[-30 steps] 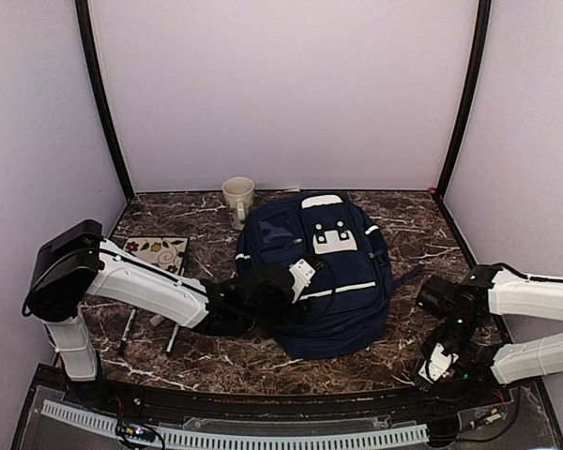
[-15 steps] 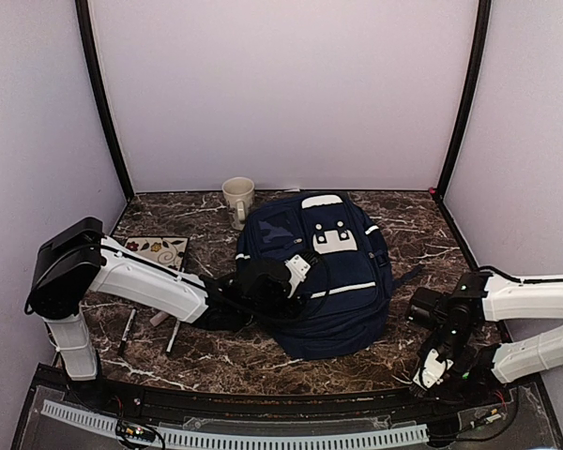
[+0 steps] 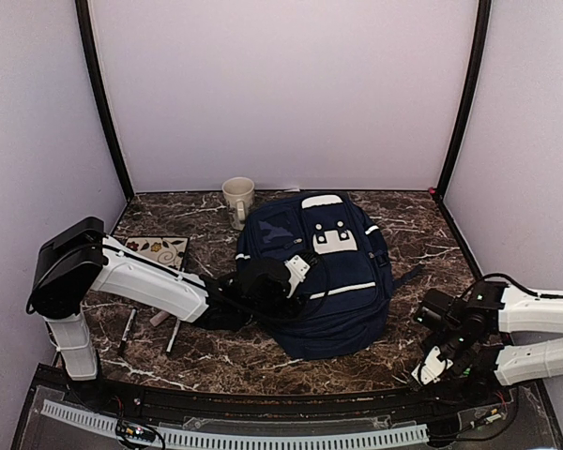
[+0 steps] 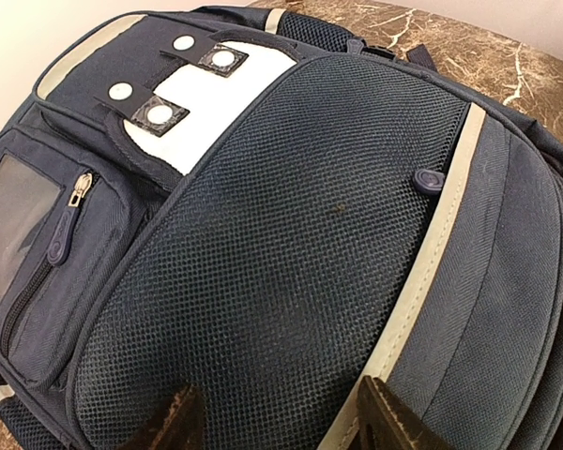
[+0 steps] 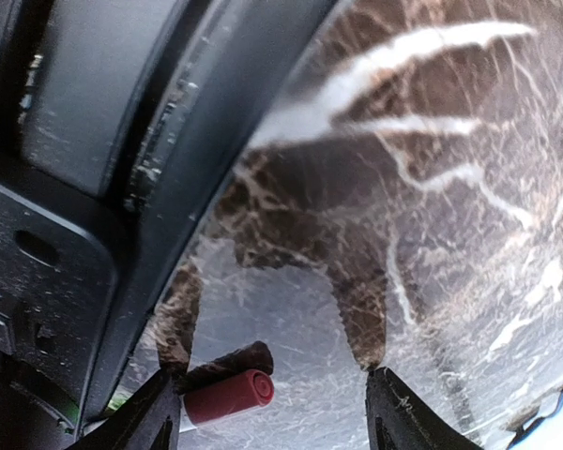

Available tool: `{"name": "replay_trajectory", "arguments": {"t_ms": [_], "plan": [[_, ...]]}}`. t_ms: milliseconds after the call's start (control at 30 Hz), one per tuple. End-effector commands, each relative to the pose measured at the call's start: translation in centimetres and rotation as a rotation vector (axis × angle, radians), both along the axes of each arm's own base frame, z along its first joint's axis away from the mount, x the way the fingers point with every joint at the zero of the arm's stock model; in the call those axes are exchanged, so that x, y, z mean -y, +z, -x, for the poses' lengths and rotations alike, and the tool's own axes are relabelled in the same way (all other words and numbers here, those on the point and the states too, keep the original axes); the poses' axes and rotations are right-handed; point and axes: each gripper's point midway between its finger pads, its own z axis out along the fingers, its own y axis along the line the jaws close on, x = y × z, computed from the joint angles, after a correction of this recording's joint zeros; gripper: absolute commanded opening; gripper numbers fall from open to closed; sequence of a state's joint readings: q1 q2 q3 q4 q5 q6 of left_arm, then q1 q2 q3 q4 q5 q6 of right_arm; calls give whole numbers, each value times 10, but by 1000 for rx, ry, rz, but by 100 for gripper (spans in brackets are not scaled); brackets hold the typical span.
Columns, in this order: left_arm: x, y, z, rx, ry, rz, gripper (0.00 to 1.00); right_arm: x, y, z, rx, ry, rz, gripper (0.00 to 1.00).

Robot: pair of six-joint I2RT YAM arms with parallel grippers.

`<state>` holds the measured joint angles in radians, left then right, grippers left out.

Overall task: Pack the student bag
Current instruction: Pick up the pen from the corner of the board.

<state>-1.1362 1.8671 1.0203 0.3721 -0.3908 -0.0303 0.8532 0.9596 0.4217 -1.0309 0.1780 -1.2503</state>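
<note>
Since the student bag (image 3: 330,281) lies on its back mid-table, front panel up and top toward the far wall, nothing can go in until a compartment is opened; the small side-pocket zip (image 4: 75,192) looks closed, and I can't tell on the main zip. The left gripper (image 4: 280,424) is parked over the mesh front pocket (image 4: 291,253), jaws apart, nothing between them but mesh. I can't tell whether the tips touch the fabric. My read: it's there to pin or steady the bag, or to go for a zip pull. The right gripper (image 5: 272,412) points down at the table's near right corner, well apart from the bag, jaws apart and empty. A small red cylinder (image 5: 227,396), maybe a marker or cap, lies on the marble (image 5: 422,187) just beside the left fingertip (image 5: 161,412), not clamped. That looks like a pick setup for an item to pack. Risk: the cylinder sits close to the black edge rail (image 5: 122,141), so there's little room for that finger. The mug (image 3: 238,199), patterned notebook (image 3: 159,251) and pens (image 3: 174,336) lie left of the bag, unpacked.
</note>
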Motion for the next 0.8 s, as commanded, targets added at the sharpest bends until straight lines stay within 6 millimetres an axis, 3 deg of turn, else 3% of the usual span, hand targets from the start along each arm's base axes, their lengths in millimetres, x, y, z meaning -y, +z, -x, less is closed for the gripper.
{"name": "replay_trajectory", "arguments": {"t_ms": [0, 233, 500, 767], "plan": [[-5, 1, 1, -7, 4, 5, 59, 12, -12, -5, 61, -38, 41, 67], [-6, 3, 0, -2, 7, 5, 59, 27, -8, 1, 27, -133, 74, 62], [-5, 2, 1, -6, 5, 15, 59, 50, -7, 7, -48, -282, 167, 40], [-9, 1, 2, -8, 16, 20, 58, 41, -10, -3, -54, -318, 139, 32]]}}
